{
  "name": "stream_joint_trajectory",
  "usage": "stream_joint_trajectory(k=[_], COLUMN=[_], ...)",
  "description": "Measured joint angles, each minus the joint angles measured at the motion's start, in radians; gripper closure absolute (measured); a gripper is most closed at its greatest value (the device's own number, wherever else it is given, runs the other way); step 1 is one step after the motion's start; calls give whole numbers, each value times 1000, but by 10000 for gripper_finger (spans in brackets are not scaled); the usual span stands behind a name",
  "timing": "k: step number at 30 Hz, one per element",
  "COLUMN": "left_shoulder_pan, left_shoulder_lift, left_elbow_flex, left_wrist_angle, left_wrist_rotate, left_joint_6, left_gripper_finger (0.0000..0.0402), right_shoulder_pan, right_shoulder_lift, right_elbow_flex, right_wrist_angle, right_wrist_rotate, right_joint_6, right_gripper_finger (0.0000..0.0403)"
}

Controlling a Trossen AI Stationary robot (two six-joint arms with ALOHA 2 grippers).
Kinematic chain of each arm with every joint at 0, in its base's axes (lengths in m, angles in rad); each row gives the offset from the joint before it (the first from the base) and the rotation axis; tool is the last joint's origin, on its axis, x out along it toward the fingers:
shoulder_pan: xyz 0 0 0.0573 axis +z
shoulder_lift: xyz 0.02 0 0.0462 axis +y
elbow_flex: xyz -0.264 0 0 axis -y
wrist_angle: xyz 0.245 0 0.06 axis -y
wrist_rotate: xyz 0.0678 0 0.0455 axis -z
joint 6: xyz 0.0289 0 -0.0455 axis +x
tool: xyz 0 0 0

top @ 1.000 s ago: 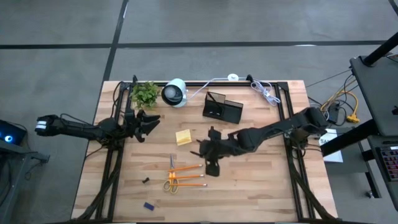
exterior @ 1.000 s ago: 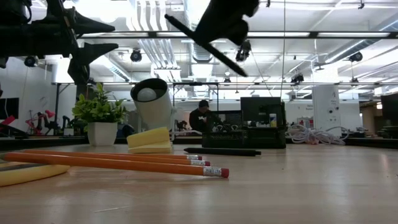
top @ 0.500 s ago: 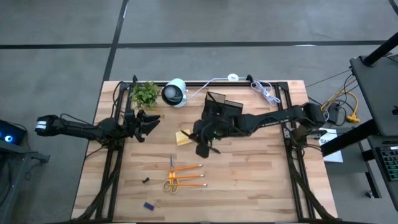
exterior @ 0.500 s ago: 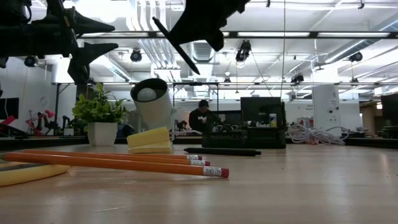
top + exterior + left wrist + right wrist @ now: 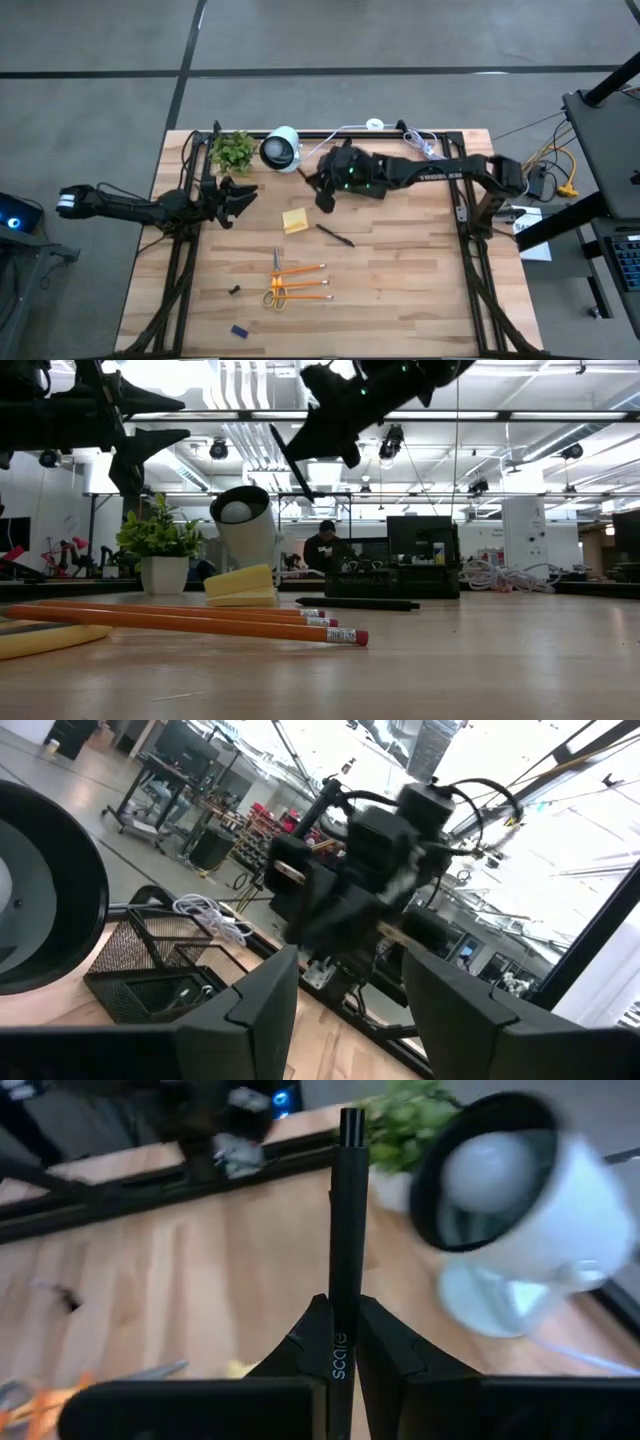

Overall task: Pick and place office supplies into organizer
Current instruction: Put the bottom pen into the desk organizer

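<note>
My right gripper is shut on a black pen and hangs high above the far middle of the table, over the black mesh organizer. My right arm hides most of the organizer in the high view. A second black pen lies flat on the table. A yellow sticky-note pad lies left of it. Orange pencils, yellow-handled scissors, a dark clip and a blue piece lie nearer the front. My left gripper is open and empty at the left. My right gripper pinches the pen's shaft between its two fingers. The pen runs across the fingers and sticks out well beyond their tips. The pen is lifted clear and slants down toward the table's right in the low view.
A green potted plant and a white round lamp-like device stand at the far left, close to the held pen's tip. A white cable lies along the far edge. A person sits in the room behind.
My right gripper has carried the black pen from the middle of the table toward the far edge, until it is over the organizer. It has turned on the way and stayed shut on the pen. The pen stays lifted well above the table.
</note>
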Motion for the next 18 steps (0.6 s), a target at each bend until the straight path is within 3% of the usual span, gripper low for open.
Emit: stream_joint_trajectory(k=[8,18], left_shoulder_pan=[0,0], left_shoulder_lift=[-8,-34], left_elbow_flex=[0,0], left_wrist_angle=[1,2], left_wrist_rotate=[0,0], left_joint_6=[0,0], left_gripper_finger=[235,235], right_shoulder_pan=[-167,-314], right_shoulder_lift=[-70,-107], right_elbow_flex=[-131,-233], right_wrist_angle=[165,268], right_wrist_rotate=[-93,-129], right_joint_6=[-17,-68], right_gripper_finger=[390,390])
